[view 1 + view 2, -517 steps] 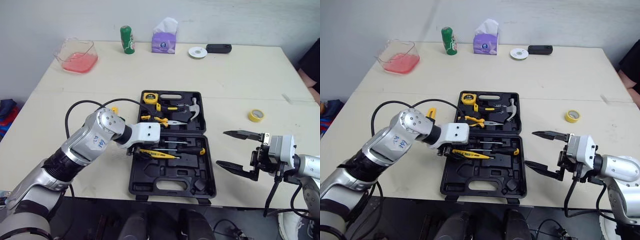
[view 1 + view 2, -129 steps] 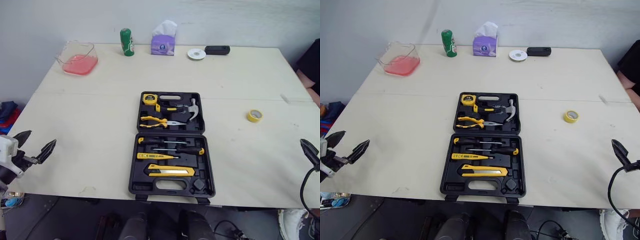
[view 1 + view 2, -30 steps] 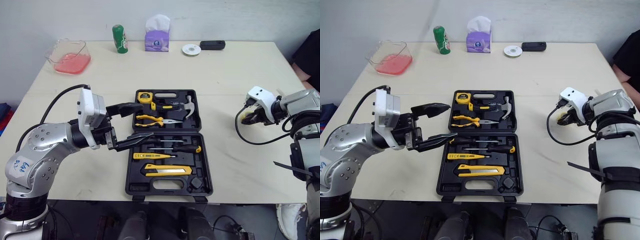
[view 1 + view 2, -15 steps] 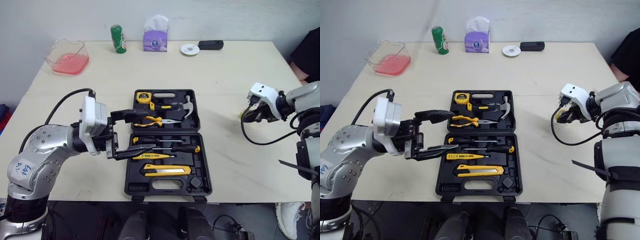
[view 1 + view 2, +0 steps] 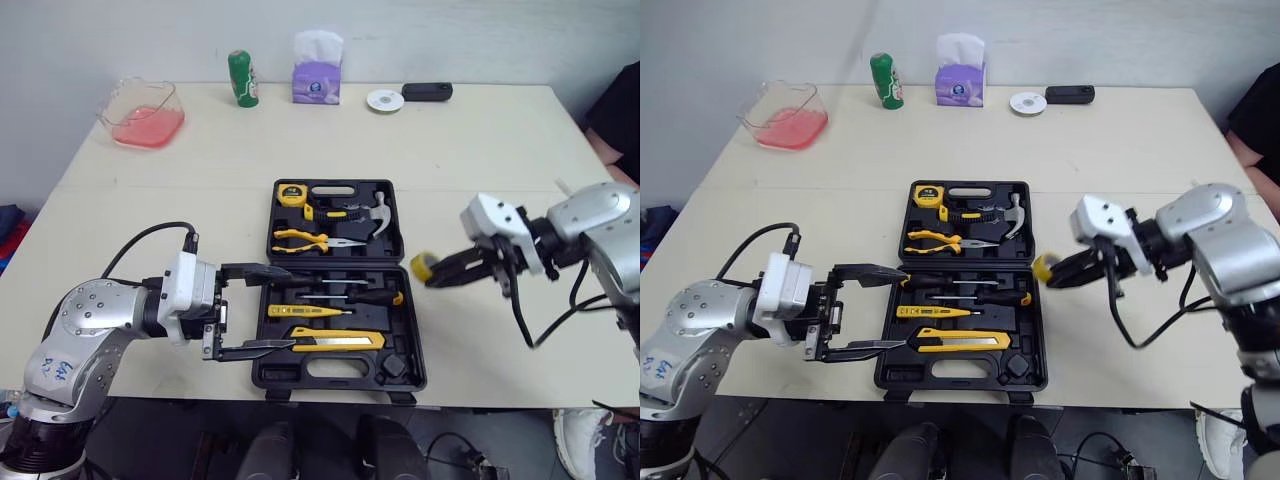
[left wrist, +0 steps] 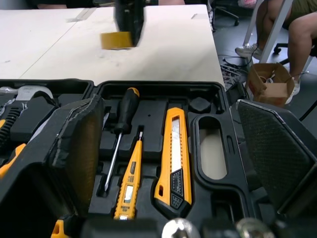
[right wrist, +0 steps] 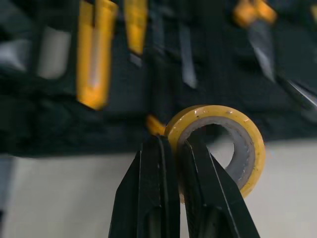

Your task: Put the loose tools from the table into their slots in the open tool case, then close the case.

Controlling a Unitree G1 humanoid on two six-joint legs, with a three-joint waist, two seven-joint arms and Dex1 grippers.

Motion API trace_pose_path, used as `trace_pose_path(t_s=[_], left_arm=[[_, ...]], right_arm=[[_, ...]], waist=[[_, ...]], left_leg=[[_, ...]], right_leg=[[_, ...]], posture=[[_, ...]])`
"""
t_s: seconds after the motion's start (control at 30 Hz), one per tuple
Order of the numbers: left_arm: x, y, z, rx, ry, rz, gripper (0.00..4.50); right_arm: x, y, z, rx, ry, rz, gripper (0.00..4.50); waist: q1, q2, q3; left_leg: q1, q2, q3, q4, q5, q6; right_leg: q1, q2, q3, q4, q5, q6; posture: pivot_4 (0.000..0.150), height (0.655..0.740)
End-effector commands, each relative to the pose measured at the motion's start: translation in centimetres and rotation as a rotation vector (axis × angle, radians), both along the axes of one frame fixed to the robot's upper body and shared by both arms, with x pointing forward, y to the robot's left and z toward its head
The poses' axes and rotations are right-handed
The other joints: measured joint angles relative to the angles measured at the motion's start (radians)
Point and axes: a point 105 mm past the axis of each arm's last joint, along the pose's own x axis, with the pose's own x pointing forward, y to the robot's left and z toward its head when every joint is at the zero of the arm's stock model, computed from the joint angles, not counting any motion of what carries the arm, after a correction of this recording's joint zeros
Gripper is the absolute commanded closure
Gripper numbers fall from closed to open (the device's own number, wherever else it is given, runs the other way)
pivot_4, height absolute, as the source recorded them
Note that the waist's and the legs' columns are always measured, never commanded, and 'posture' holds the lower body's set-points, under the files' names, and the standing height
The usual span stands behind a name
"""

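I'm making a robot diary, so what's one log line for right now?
left claw: open, over left edge of tool case | right claw: shut on tape roll, beside case's right edge | case: open

Yellow tape roll (image 7: 214,114), black tool case (image 5: 275,370)

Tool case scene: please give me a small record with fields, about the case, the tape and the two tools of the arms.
case: black tool case, open
in slots: utility knife, screwdrivers, pliers, hammer, tape measure
tape: yellow tape roll, held at the case's right edge
right tool: shut on the yellow tape roll
left tool: open, at the case's left edge
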Motion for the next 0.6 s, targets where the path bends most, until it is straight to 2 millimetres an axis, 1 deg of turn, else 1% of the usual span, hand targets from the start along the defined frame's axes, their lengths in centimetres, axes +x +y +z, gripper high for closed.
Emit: trace_pose_path(t_s=[0.03,0.07,0.13,0.2,0.27,0.33,0.43,0.5,0.6], left_arm=[[-0.6,0.0,-0.6,0.038,-0.03,-0.022,0.0],[-0.7,0.1,-0.8,0.04,-0.026,-0.024,0.0],[-0.9,0.2,-0.9,0.044,-0.015,-0.027,0.0],[-1.0,0.3,-1.0,0.05,-0.011,-0.029,0.0],[-1.1,0.2,-1.1,0.048,-0.005,-0.027,0.0],[-1.1,0.2,-1.2,0.049,-0.003,-0.024,0.0],[-1.2,0.1,-1.4,0.049,0.003,-0.02,0.0],[-1.2,0.1,-1.4,0.046,0.016,-0.012,0.0],[-1.3,0.2,-1.3,0.038,0.034,-0.006,0.0]], right_arm=[[-3.5,0.8,-0.8,-0.074,-0.032,0.173,4.45],[-4.2,1.1,-1.4,-0.079,-0.04,0.208,4.45],[-5.4,1.7,-1.9,-0.064,-0.025,0.24,4.45],[-6.0,2.4,-2.2,-0.046,-0.016,0.25,4.45],[-6.1,2.9,-2.8,-0.034,-0.019,0.239,4.45],[-6.4,2.8,-4.2,-0.072,-0.033,0.264,4.45],[-6.6,2.5,-5.7,-0.113,-0.042,0.282,4.45],[-6.5,2.7,-6.0,-0.101,-0.017,0.249,4.45],[-6.3,2.7,-6.1,-0.112,-0.028,0.249,4.45]], waist=[[0.006,0.0,0.0],[0.007,-0.001,0.0],[0.01,-0.001,0.0],[0.012,-0.001,0.0],[0.011,-0.001,0.0],[0.011,-0.002,0.0],[0.013,-0.002,-0.001],[0.014,-0.002,-0.001],[0.015,-0.002,-0.001]], left_leg=[[0.0,0.0,-0.001,0.0,-0.001,0.0],[0.0,0.0,-0.001,0.0,-0.001,0.001],[0.0,0.0,0.0,0.002,-0.002,0.002],[0.0,0.0,0.0,0.002,-0.002,0.002],[0.001,0.0,0.0,0.002,-0.002,0.002],[0.001,0.0,0.0,0.002,-0.002,0.002],[0.001,0.0,0.0,0.002,-0.002,0.002],[0.001,0.0,0.0,0.002,-0.002,0.002],[0.001,0.0,0.0,0.003,-0.002,0.002]], right_leg=[[0.0,0.0,0.0,0.0,0.0,0.0],[0.001,0.0,0.0,-0.001,0.0,0.0],[0.001,0.0,0.0,-0.001,0.0,0.0],[0.001,0.0,0.0,0.0,0.0,0.0],[0.001,0.0,0.0,0.0,0.0,0.0],[0.002,0.0,0.0,0.0,0.0,0.0],[0.002,0.0,0.0,-0.001,0.0,0.0],[0.002,0.0,0.0,-0.001,0.0,0.0],[0.002,0.0,0.0,0.0,0.0,0.0]], posture=[[0.15,0.74],[0.15,0.74],[0.15,0.74],[0.15,0.74],[0.15,0.74],[0.15,0.74],[0.15,0.74],[0.15,0.74],[0.15,0.74]])
